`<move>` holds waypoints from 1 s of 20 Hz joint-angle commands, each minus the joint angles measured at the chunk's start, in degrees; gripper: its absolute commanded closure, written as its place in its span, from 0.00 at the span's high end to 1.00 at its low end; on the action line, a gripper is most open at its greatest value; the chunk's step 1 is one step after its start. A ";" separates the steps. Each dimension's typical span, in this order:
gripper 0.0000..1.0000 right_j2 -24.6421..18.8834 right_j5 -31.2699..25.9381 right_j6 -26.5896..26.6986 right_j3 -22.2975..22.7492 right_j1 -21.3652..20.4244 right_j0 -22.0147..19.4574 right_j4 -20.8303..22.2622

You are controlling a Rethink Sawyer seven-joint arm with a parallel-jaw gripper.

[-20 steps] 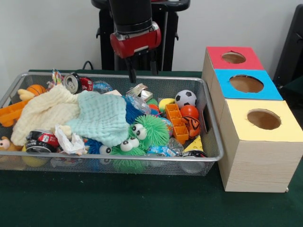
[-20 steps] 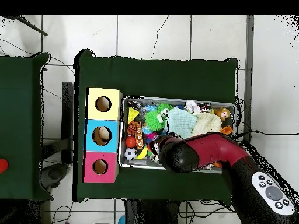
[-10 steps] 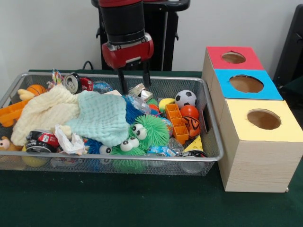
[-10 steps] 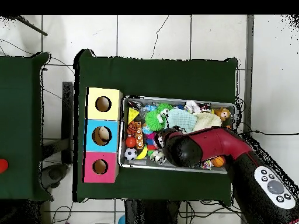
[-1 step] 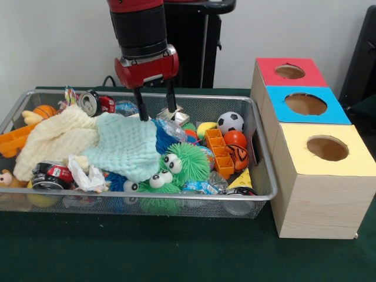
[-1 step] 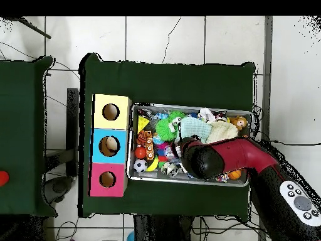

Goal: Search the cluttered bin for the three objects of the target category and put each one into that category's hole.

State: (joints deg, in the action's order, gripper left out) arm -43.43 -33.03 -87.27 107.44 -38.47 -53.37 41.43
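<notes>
Right now, from the front, the pincer (image 5: 155,107) hangs spread, its two dark fingers (image 5: 141,106) dipping just inside the back wall of the wire bin (image 5: 265,176), holding nothing. Using that bin as the marker: one fingertip sits at the back edge of the mint cloth (image 5: 128,144) in the bin's middle, the other just above a crumpled silvery wrapper (image 5: 174,111) beside it. Which category is wanted I cannot tell; balls are one guess, and a soccer ball (image 5: 230,122) and an orange ball (image 5: 235,138) lie toward the bin's box-side end, with a small basketball (image 5: 44,111) at the opposite end. Three boxes stand just outside the bin, red box (image 5: 273,79) furthest back, blue box (image 5: 289,120) next, yellow box (image 5: 320,194) nearest the front camera.

From overhead, the arm (image 6: 229,160) lies across the bin and hides the pincer partly; the green surface (image 6: 169,78) shows around the bin.

To do this step well, I'd say come down slowly, catch only the cloth's edge or the one chosen item, and keep the fingers clear of the mesh wall.
</notes>
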 commanded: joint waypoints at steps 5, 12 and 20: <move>1.00 -0.17 -6.47 13.25 -4.16 1.98 1.02 4.29; 1.00 1.54 -4.46 8.10 -2.94 2.15 3.04 5.64; 1.00 3.45 -1.79 3.61 -1.89 2.84 5.67 7.10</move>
State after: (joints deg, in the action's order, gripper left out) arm -43.19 -33.03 -87.27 107.44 -38.23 -49.38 45.01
